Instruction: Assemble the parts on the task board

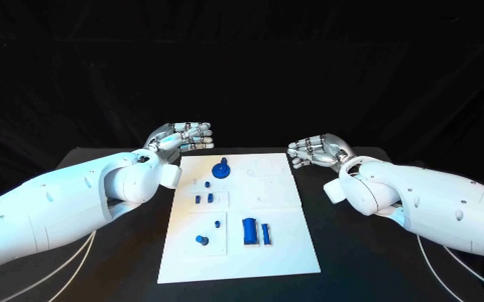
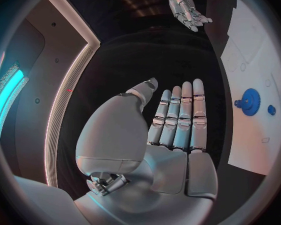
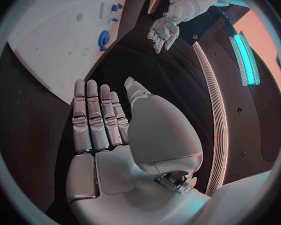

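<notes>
The white task board [image 1: 287,253] lies in the middle of the black table. On it are a blue gear [image 1: 222,170], several small blue pegs [image 1: 209,184], a blue knob [image 1: 202,240], a blue block [image 1: 249,231] and a thin blue bar [image 1: 266,233]. My left hand [image 1: 184,136] hovers beyond the board's far left corner, holding nothing. My right hand [image 1: 317,151] hovers at the far right corner, also holding nothing. In the left wrist view the left hand [image 2: 172,130] has straight fingers, with the gear [image 2: 250,101] off to the side. The right hand [image 3: 103,125] is likewise flat, away from the board [image 3: 53,40].
The black table [image 1: 353,267] runs on both sides of the board under my forearms. White cables [image 1: 70,260] hang beneath my left arm near the front left. A black curtain backs the scene.
</notes>
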You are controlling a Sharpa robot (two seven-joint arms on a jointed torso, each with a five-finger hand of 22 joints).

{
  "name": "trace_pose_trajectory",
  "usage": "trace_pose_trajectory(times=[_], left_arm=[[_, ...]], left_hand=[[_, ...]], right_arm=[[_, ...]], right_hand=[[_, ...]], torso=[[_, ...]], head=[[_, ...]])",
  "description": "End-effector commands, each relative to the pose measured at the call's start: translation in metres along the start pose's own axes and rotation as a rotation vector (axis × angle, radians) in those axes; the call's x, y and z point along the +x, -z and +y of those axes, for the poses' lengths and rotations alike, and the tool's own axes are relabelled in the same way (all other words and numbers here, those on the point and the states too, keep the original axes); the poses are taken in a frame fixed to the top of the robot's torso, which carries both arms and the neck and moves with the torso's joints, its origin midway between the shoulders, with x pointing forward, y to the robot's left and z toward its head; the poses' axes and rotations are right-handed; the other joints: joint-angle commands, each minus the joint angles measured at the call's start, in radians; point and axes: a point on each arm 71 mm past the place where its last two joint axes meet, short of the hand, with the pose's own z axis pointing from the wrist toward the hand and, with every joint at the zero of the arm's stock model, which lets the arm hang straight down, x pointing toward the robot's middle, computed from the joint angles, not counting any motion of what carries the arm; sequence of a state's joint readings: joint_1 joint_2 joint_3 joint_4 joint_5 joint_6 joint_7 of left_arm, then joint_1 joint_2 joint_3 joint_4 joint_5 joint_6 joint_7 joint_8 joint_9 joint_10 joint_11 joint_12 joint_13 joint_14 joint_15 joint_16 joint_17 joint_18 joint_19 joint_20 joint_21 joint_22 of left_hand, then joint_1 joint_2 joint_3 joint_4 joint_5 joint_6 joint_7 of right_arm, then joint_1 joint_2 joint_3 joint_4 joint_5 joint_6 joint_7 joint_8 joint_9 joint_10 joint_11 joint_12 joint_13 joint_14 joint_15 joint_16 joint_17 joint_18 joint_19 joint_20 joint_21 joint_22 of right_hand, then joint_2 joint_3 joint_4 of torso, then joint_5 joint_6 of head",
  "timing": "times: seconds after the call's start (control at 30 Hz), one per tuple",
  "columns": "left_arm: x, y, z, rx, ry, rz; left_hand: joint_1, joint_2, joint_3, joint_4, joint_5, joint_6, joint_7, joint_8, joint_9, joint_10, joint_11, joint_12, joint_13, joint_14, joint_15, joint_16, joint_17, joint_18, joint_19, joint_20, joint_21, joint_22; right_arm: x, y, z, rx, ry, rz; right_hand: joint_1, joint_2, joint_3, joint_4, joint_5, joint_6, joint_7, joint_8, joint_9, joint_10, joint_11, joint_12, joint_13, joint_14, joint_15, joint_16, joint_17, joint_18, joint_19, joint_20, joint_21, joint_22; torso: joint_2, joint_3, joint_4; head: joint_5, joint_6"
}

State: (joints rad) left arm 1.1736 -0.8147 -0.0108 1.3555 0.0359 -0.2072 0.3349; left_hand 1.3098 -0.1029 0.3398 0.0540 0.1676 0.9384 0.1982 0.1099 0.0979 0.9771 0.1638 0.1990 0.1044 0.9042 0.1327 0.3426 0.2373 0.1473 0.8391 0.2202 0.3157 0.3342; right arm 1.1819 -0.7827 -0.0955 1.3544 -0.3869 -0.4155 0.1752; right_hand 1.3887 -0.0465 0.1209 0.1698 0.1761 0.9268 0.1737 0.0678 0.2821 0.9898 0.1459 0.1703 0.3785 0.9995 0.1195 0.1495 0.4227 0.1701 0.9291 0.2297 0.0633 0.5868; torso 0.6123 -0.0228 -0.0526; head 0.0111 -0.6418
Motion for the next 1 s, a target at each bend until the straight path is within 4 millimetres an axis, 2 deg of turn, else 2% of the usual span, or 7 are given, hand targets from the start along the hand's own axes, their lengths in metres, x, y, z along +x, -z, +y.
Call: trace_pose_trajectory(times=[0.03,0.17,0.2,0.57,0.67,0.7,1.0], left_arm=[[-0.007,-0.006,-0.001,0.075,0.056,-0.116],[-0.006,-0.012,0.005,0.085,0.063,-0.146],[-0.002,-0.012,0.007,0.031,0.033,-0.079],[0.015,-0.001,0.019,0.040,-0.011,-0.139],[0.025,0.006,0.025,0.047,-0.037,-0.172],[0.029,0.009,0.027,0.050,-0.047,-0.184],[0.055,0.030,0.038,0.077,-0.121,-0.268]], left_hand=[[-0.008,0.009,-0.035,0.008,-0.004,-0.021,0.000,-0.017,-0.017,-0.026,0.020,-0.033,-0.029,-0.042,0.026,-0.094,-0.049,-0.008,-0.061,0.038,-0.100,-0.066],[0.018,0.046,-0.120,0.013,-0.002,-0.027,-0.017,-0.045,-0.033,-0.014,0.036,-0.082,-0.042,-0.009,0.042,-0.220,-0.135,0.020,-0.040,0.071,-0.213,-0.163],[-0.382,0.103,-0.176,-0.054,-0.050,-0.300,-0.069,-0.110,-0.098,-0.307,-0.024,-0.111,-0.104,-0.284,-0.010,-0.243,-0.156,-0.044,-0.287,-0.017,-0.232,-0.203],[-0.699,0.103,-0.239,-0.054,-0.091,-0.519,-0.114,-0.110,-0.098,-0.534,-0.072,-0.199,-0.104,-0.492,-0.052,-0.343,-0.237,-0.062,-0.471,-0.087,-0.316,-0.256],[-0.769,0.103,-0.250,-0.054,-0.168,-0.567,-0.124,-0.110,-0.098,-0.585,-0.082,-0.199,-0.104,-0.539,-0.061,-0.343,-0.237,-0.066,-0.514,-0.102,-0.316,-0.334],[-0.785,0.103,-0.252,-0.054,-0.168,-0.578,-0.126,-0.110,-0.098,-0.596,-0.085,-0.199,-0.104,-0.550,-0.133,-0.343,-0.237,-0.066,-0.523,-0.105,-0.316,-0.334],[-0.952,0.103,-0.340,-0.054,-0.168,-0.693,-0.198,-0.110,-0.098,-0.718,-0.164,-0.199,-0.104,-0.662,-0.133,-0.343,-0.237,-0.147,-0.623,-0.142,-0.316,-0.334]], right_arm=[[-0.005,-0.009,0.004,-0.060,-0.154,-0.004],[-0.010,-0.017,0.003,-0.068,-0.169,-0.030],[-0.009,-0.015,0.001,-0.028,-0.087,-0.039],[0.015,0.001,0.004,-0.076,-0.201,-0.117],[0.027,0.011,0.006,-0.092,-0.256,-0.164],[0.031,0.015,0.007,-0.096,-0.271,-0.178],[0.050,0.034,0.011,-0.102,-0.346,-0.257]], right_hand=[[-0.009,0.025,-0.023,-0.008,0.001,-0.008,-0.006,-0.004,-0.046,0.008,0.012,-0.037,-0.109,0.017,0.021,-0.069,-0.092,0.022,-0.034,0.018,-0.003,-0.127],[-0.019,0.045,-0.058,-0.032,0.003,-0.009,-0.001,-0.006,-0.104,0.023,0.024,-0.068,-0.219,0.024,0.024,-0.088,-0.203,0.018,-0.043,0.029,-0.002,-0.260],[-0.431,0.047,-0.121,-0.072,-0.053,-0.281,-0.055,-0.068,-0.149,-0.283,-0.028,-0.095,-0.252,-0.287,-0.021,-0.150,-0.253,-0.040,-0.307,-0.051,-0.063,-0.340],[-0.756,0.047,-0.121,-0.170,-0.093,-0.503,-0.093,-0.068,-0.202,-0.521,-0.067,-0.170,-0.308,-0.527,-0.120,-0.150,-0.325,-0.068,-0.520,-0.110,-0.063,-0.440],[-0.829,0.047,-0.121,-0.170,-0.102,-0.551,-0.102,-0.068,-0.211,-0.575,-0.076,-0.170,-0.379,-0.581,-0.120,-0.150,-0.336,-0.079,-0.566,-0.124,-0.063,-0.457],[-0.845,0.047,-0.121,-0.170,-0.105,-0.562,-0.174,-0.068,-0.282,-0.587,-0.146,-0.170,-0.379,-0.594,-0.120,-0.150,-0.339,-0.079,-0.577,-0.127,-0.063,-0.461],[-1.019,0.047,-0.121,-0.170,-0.176,-0.679,-0.174,-0.068,-0.282,-0.716,-0.146,-0.170,-0.379,-0.724,-0.120,-0.150,-0.423,-0.170,-0.689,-0.230,-0.063,-0.501]], torso=[[-0.021,-0.0040,-0.0011],[-0.028,-0.0020,0.0043],[-0.017,-0.0025,0.0001],[-0.065,0.0212,0.0494],[-0.068,0.0228,0.0526],[-0.068,0.0228,0.0526],[-0.068,0.0228,0.0526]], head=[[-0.001,0.034],[-0.003,0.049],[-0.002,0.037],[-0.011,0.041],[-0.011,0.042],[-0.011,0.042],[-0.011,0.042]])
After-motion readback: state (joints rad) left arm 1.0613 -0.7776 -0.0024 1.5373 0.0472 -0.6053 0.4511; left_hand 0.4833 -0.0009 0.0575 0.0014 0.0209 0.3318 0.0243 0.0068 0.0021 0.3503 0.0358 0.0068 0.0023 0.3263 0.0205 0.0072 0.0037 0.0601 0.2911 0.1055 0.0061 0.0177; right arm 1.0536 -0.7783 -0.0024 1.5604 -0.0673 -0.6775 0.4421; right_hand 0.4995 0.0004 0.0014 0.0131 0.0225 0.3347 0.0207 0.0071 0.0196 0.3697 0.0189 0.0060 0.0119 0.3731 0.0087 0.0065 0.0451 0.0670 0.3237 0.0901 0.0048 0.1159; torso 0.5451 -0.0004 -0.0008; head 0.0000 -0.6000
